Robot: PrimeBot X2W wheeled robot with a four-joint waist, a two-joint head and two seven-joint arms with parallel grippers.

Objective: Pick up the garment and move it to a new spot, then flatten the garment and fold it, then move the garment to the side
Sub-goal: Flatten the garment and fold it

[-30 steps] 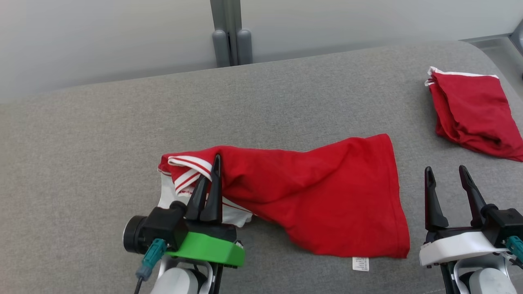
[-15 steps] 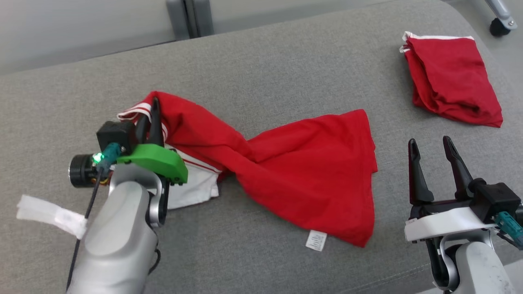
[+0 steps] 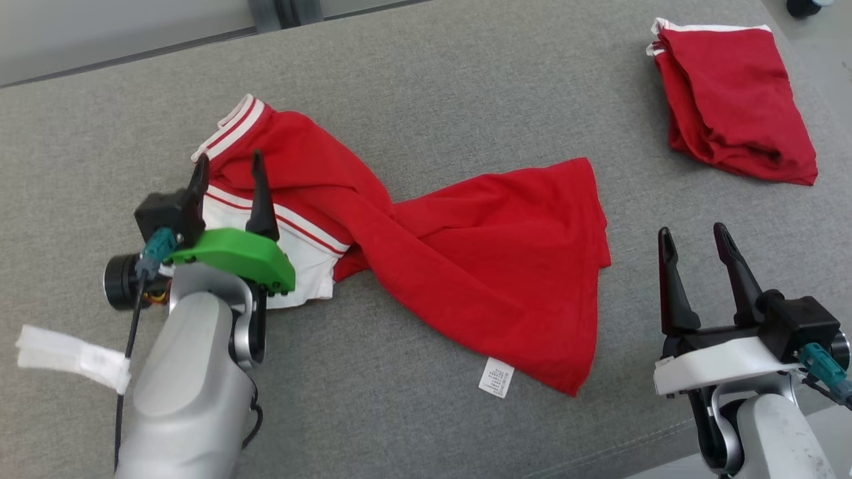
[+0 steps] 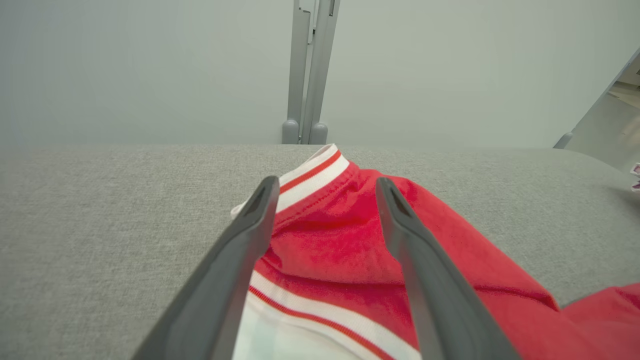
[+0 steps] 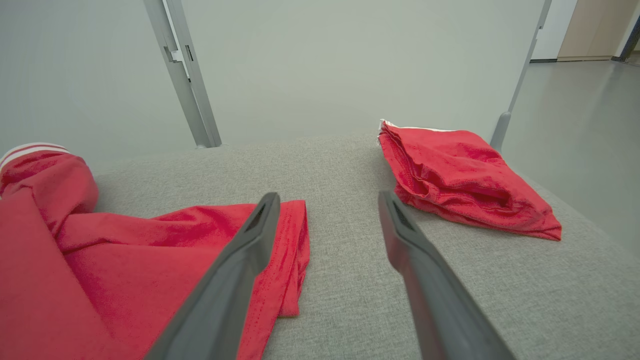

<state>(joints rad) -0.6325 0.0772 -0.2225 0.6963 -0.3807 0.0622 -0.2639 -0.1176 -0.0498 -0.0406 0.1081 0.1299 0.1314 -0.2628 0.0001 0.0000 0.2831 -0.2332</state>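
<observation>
Shirt (image 3: 479,266), red, twisted, left of folded red garment (image 3: 732,100). Left gripper (image 3: 229,158) fingers wide over its striped end (image 3: 233,126); right gripper (image 3: 692,229) fingers wide, empty. Pinch both ends, pull apart gently to untwist.
</observation>
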